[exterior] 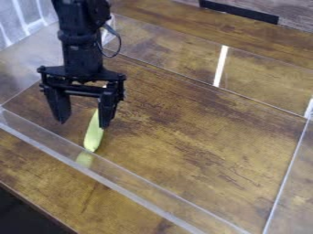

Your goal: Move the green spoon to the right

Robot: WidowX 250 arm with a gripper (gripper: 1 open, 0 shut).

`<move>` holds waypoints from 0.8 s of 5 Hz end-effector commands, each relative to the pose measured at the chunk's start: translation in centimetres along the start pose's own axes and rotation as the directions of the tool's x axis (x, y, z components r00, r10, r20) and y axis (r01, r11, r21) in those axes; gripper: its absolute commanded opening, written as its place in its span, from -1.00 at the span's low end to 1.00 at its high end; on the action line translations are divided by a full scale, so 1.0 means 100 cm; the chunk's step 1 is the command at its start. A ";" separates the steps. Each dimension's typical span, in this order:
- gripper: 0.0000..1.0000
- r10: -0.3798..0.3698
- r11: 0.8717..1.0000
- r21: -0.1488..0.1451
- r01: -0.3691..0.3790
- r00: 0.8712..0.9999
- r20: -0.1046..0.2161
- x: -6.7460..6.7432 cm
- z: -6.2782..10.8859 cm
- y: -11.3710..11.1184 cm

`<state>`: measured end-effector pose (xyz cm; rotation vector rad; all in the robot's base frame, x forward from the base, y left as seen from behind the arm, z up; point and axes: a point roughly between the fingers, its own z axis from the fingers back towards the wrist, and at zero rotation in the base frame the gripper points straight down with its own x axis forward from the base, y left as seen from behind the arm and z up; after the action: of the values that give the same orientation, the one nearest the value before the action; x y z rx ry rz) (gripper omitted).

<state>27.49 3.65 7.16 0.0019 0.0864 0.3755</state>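
The green spoon (94,133) lies on the wooden table inside the clear-walled tray, at the left. Only the lower part of its yellow-green handle shows; the metal bowl is hidden behind the gripper. My black gripper (82,118) hangs right over the spoon, pointing down and open. One finger (58,109) stands to the left of the handle and the other finger (106,113) to its right. Nothing is gripped between them.
A low clear acrylic wall (146,190) runs along the front of the tray, close to the spoon's near end. Another clear wall (288,174) closes the right side. Bare wooden surface (202,128) stretches to the right of the spoon.
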 end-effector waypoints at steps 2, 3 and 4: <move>1.00 0.173 0.985 -0.021 -0.173 0.984 0.032 0.019 -0.007 0.006; 1.00 0.204 0.979 -0.020 -0.204 0.979 0.029 0.031 -0.007 0.004; 1.00 0.256 0.967 -0.016 -0.255 0.967 0.022 0.032 -0.014 -0.001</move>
<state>29.51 4.41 4.08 0.0098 0.1201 0.6291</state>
